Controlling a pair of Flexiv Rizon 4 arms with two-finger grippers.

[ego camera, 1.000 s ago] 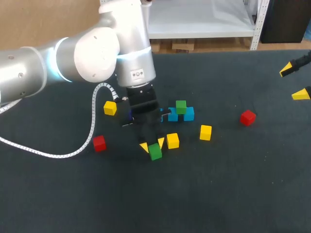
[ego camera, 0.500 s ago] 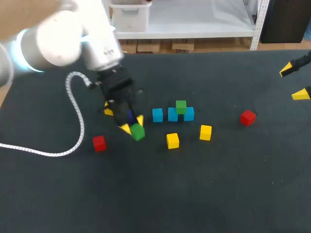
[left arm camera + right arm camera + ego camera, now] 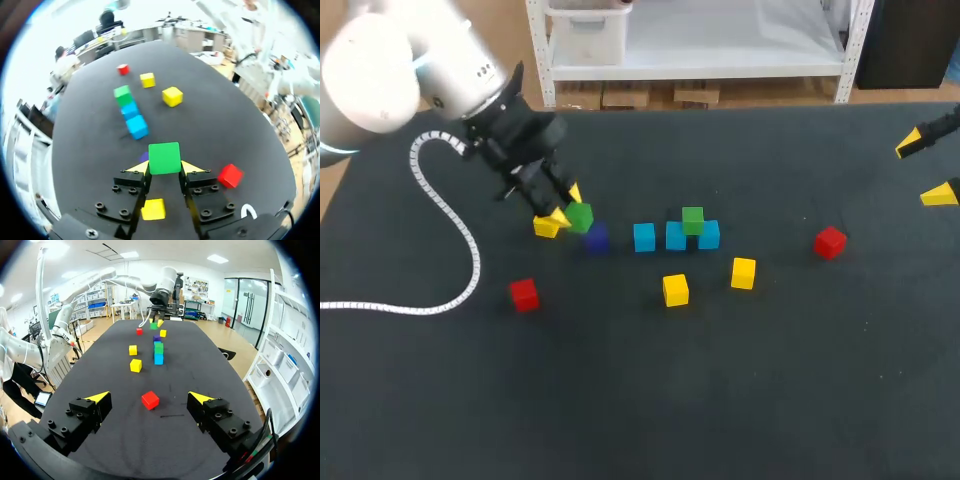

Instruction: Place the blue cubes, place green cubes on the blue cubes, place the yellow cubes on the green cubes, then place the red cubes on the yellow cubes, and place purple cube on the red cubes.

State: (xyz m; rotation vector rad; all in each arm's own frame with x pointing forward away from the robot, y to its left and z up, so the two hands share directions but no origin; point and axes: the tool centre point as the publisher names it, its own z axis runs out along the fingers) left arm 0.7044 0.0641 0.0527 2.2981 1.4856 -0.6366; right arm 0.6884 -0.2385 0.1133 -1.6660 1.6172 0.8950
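Holding the green cube [image 3: 164, 158] clenched between its fingers, the left gripper [image 3: 568, 208] hangs near the purple cube [image 3: 596, 238], apart from the bare blue cube [image 3: 643, 237]. Risk: an off-centre release there would likely topple the green cube onto the surface.

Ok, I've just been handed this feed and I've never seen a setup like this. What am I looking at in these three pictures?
This is a two-armed robot at a dark table. The head view looks down from above and behind it. Each round picture comes from a camera on one wrist, looking along that arm's yellow-tipped fingers. The left gripper is shut on a green cube, close to a purple cube. The right gripper is open and empty at the table's right edge. Lying on the table: a row of three blue cubes with a second green cube on it, three yellow cubes, two red cubes.
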